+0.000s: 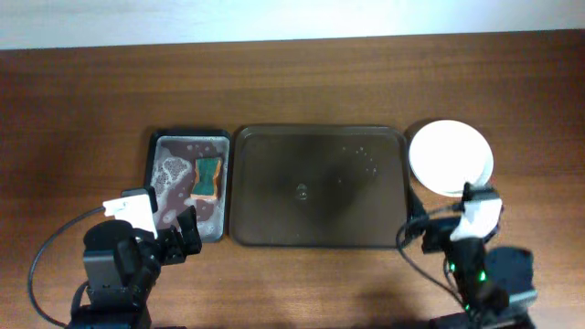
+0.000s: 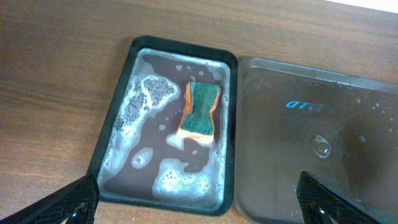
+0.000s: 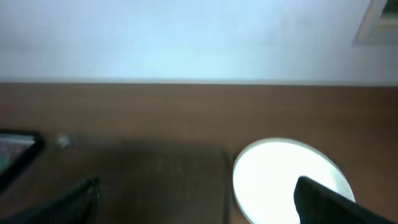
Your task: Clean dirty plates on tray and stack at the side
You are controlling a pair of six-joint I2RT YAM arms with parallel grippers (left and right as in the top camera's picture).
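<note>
Brown wood worktop [image 1: 91, 91], pale wall [image 3: 186, 37] behind. Dark tray [image 1: 274, 183] at centre, wet w/ droplets. Black tray [image 1: 152, 183] just left of it, sudsy. White plates [image 1: 448, 157] stacked on worktop beside tray's far-right corner. L gripper [image 2: 199, 202] & R gripper [image 3: 199, 199] both wide open, holding nothing. Sponge [image 1: 209, 178] in the suds.

Inspection of legible marks: I find one item only. In the left wrist view a short blue marking [image 2: 305, 104] lies on the wet surface of the large brown tray [image 2: 373, 155], near its far rim. It shows about three characters, something like "DID" or "OIO", possibly mirrored. I cannot read it with certainty, nor tell whether it is printed there or reflected. The overhead and right wrist views give me nothing readable.
</note>
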